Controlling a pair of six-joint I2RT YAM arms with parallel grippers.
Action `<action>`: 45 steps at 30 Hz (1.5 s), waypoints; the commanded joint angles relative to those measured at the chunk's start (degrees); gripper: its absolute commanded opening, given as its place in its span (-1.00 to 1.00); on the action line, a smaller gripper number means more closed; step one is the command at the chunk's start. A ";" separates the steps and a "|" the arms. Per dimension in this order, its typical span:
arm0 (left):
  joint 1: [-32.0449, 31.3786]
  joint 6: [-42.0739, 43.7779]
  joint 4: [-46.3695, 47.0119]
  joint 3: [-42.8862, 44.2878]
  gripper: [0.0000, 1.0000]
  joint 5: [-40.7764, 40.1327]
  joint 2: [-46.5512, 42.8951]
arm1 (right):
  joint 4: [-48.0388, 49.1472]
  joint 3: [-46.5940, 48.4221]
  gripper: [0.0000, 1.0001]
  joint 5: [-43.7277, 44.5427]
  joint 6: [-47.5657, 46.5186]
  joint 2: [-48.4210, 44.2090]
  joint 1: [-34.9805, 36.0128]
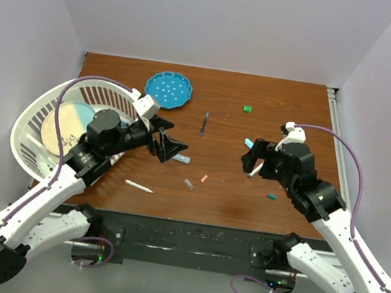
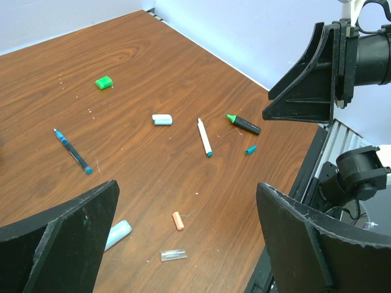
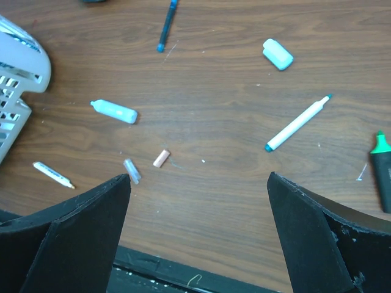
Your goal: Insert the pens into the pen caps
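White basket (image 1: pixel 20 138) holds plate (image 1: pixel 63 128) (yellow-blue); both arms' jaws spread.

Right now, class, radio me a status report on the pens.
Left fingers, right fingers open, empty. Pens, caps scattered loose on table. Nothing blocking.

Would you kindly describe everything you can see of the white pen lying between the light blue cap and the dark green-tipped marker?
The white pen is slim, with a smooth, plastic-looking white barrel. It has a teal band at one end and a small teal tip at the other, so it appears uncapped. It lies flat on the wooden table, apart from the light blue cap and the dark marker, touching nothing else.
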 commanded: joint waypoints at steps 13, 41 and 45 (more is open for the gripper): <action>-0.06 -0.45 1.96 0.02 1.00 -2.69 -2.12 | -9.75 8.11 0.83 24.41 2.11 12.61 -0.32; -0.06 -3.96 5.38 -0.78 1.00 4.16 -1.77 | -8.44 8.90 0.29 4.11 -17.30 48.66 -28.18; -0.06 -4.05 5.39 -0.77 1.00 4.69 -1.24 | -6.69 9.34 0.26 -0.18 -20.46 49.89 -31.16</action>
